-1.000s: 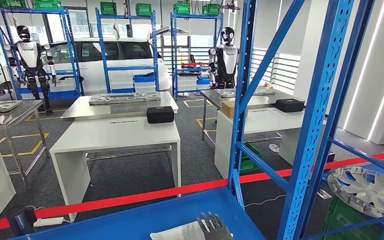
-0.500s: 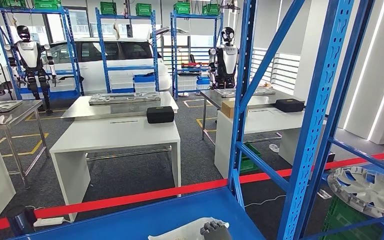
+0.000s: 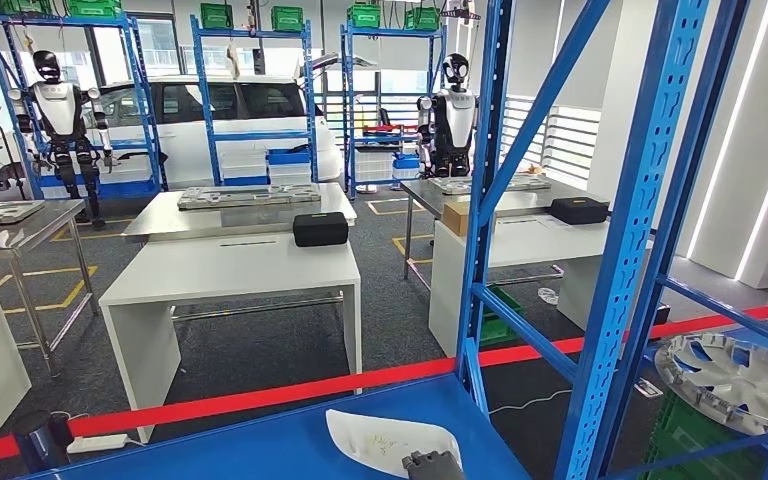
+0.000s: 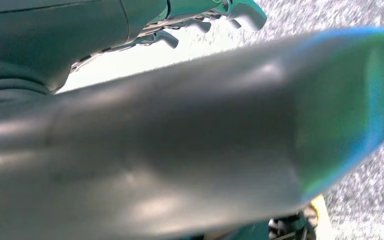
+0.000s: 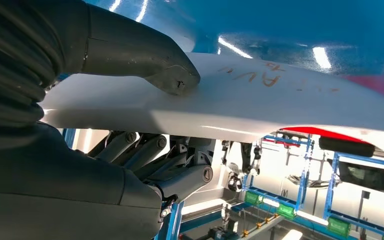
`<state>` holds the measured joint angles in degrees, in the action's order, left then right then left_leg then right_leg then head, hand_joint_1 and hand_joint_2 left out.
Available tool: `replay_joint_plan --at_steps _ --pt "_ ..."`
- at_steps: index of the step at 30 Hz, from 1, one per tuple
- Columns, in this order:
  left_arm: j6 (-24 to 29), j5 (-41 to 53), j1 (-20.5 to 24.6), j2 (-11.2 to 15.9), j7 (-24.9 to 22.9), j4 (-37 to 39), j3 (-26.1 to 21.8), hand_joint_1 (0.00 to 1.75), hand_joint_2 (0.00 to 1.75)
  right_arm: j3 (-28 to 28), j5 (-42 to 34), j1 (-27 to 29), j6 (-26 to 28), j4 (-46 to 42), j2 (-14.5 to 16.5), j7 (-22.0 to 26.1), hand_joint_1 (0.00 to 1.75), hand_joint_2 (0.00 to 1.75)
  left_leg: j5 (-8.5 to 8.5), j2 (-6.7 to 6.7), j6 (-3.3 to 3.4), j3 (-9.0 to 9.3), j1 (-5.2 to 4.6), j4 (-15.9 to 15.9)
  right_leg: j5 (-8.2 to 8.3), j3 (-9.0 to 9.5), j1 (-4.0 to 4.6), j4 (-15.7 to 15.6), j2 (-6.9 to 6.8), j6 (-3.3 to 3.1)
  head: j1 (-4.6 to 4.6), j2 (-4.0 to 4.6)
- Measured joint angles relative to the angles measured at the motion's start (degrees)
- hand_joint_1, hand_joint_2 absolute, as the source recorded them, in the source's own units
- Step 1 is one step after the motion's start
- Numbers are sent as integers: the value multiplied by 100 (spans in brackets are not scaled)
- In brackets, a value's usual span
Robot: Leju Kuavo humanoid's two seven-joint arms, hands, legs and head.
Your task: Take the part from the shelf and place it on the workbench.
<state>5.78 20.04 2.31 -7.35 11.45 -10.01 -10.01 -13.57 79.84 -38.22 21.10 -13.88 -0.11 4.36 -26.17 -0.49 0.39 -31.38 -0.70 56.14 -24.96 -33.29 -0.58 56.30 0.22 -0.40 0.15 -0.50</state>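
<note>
White and thin, the flat part [image 3: 392, 440] is held low in the centre of the head view, above the blue shelf board [image 3: 260, 445], with faint scribbled marks on its top face. At the very bottom edge, just below the part's near rim, the dark tips of the right hand [image 3: 431, 464] show. In the right wrist view that right hand [image 5: 145, 125] grips the part [image 5: 280, 100]: the thick grey thumb [image 5: 172, 75] presses on one face while the darker fingers [image 5: 165, 165] curl against the other, so the sheet is pinched between them. Orange handwriting is visible on the part's face near the thumb, and the glossy blue shelf surface [image 5: 290, 30] sits close behind it.

The left hand [image 4: 200, 20] appears at the top of the left wrist view, its fingers [image 4: 245, 10] bent over speckled grey floor; a large blurred grey shape covers most of that frame, and I cannot tell whether the fingers hold anything.

Blue shelf uprights [image 3: 640, 200] cross the right half of the head view, and a red rail [image 3: 260, 398] runs across the lower part. In the lower right, a silver wheel cover [image 3: 730, 375] rests above a green crate [image 3: 700, 440]. Beyond the rail stands a white desk [image 3: 230, 275] with a black case [image 3: 320, 229] at its far edge. Two humanoid robots stand further back, one at upper left [image 3: 60, 120] and one at upper centre [image 3: 450, 115], with a white car [image 3: 190, 120] behind blue racks.
</note>
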Motion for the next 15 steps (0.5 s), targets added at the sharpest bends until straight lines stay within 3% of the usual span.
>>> replay_joint_plan --at_steps 3,5,7,8,9,12,15 --pt "285 148 -4 -10 417 0 2 0 0 11 -9 5 13 0 -2 2 175 175 0 0 0 0 0 0 0 -1 0 0 0 0 -1 0" --pt "381 191 -5 -26 708 0 2 0 87 23 -15 9 26 0 -5 17 175 175 0 0 0 0 0 0 -1 -1 0 0 0 0 0 0" --pt "346 178 -4 -40 788 1 2 0 87 27 -15 11 28 0 -8 34 175 175 -1 1 -1 -1 0 0 -1 -1 0 0 0 0 0 0" --pt "283 152 -4 -46 758 2 2 0 44 28 -13 12 26 0 -8 37 175 175 -1 1 -1 -1 0 0 -1 -1 0 0 0 1 -1 0" --pt "191 119 -5 -50 719 2 1 0 44 28 -9 12 21 0 -8 34 175 175 -1 1 -1 -1 0 0 -2 -1 0 0 0 2 -1 0" --pt "-261 27 -8 -51 733 2 -2 0 175 28 -4 12 12 0 -8 28 175 175 -1 -1 -1 -2 0 0 -4 -1 0 0 -1 4 -1 0" --pt "-396 -8 -9 -56 819 2 -2 0 175 28 -4 12 11 0 -8 28 175 175 -1 -1 -1 -2 0 0 -5 -1 0 0 -1 5 -1 0"
